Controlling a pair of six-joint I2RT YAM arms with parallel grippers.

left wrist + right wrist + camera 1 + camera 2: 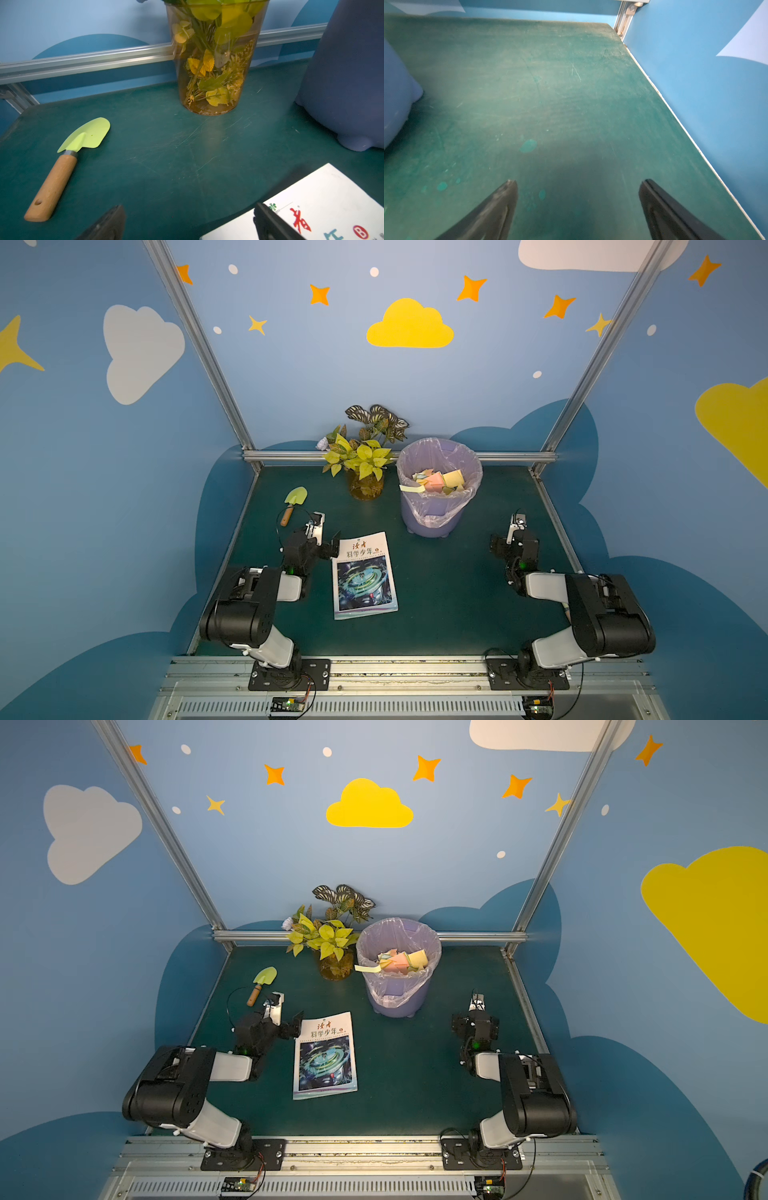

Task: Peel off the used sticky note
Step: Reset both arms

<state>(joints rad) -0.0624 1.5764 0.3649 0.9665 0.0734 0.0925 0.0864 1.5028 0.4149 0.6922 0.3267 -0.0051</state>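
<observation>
Left end effector (190,218) stands open and empty, one finger over the white illustrated magazine's (363,574) corner. Right end effector (578,182) is open, empty, above the green bench (457,593). Pastel paper sticky notes (440,481) lie in the lined purple plastic bin (432,514) ahead, between both.

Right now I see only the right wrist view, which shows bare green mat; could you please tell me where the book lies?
Observer: The book lies closed, cover up, mid-table, nearer the left arm.
Operator: Thank you. Is the left pincer near it?
Observer: Yes, the left pincer is open, with one finger at the book's far corner.
Operator: Is any sticky note on the cover?
Observer: None that I can see; coloured notes lie in the purple bin.
</observation>
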